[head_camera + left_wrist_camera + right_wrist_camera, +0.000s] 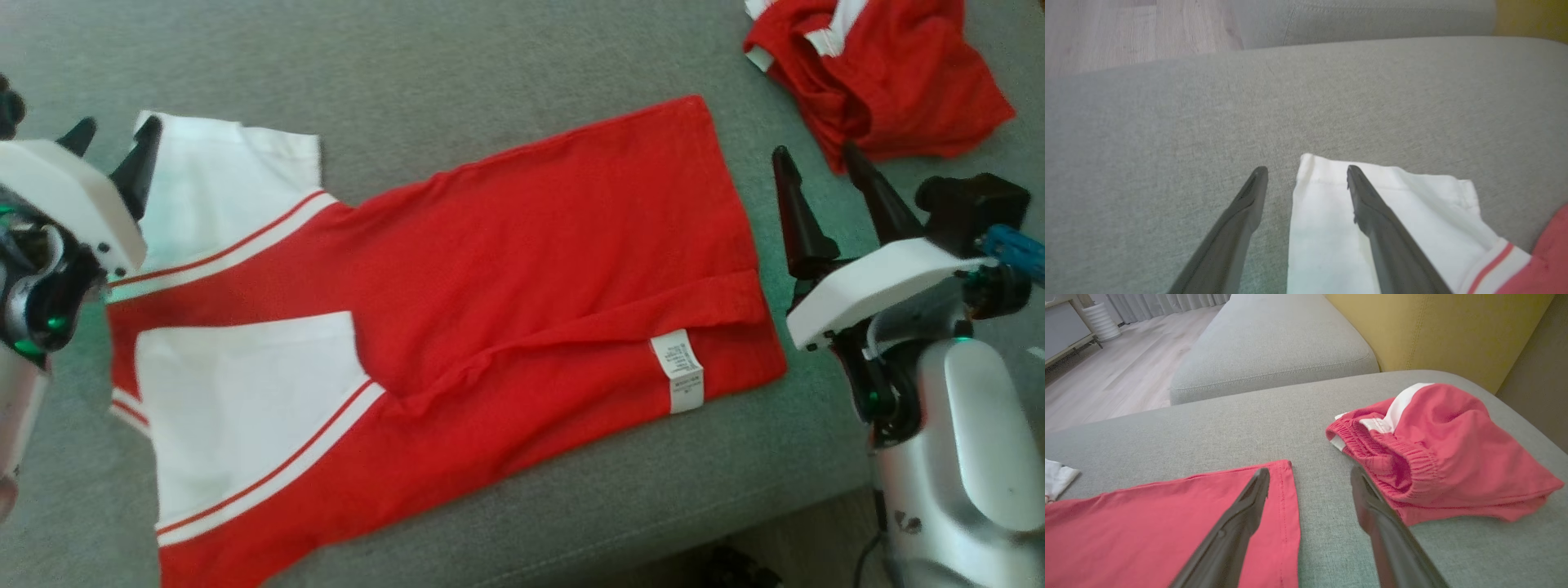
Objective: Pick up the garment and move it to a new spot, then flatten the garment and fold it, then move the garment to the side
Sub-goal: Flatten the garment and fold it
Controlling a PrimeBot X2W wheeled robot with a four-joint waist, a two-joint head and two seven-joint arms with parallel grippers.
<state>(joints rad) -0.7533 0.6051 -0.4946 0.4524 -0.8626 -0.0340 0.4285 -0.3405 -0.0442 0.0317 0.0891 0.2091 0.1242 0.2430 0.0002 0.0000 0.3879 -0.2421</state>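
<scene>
A red T-shirt with white sleeves lies spread flat on the grey cushion, its near side folded over so a white care label shows. My left gripper hovers open at the far white sleeve, one finger over the cloth and one over bare cushion. At the shirt's hem corner my right gripper stands open, holding nothing, between the hem and the other red garment.
Crumpled red shorts with a white stripe and an elastic waistband lie at the cushion's far right. The cushion's front edge runs close below the shirt. A yellow backrest and a second grey cushion stand beyond.
</scene>
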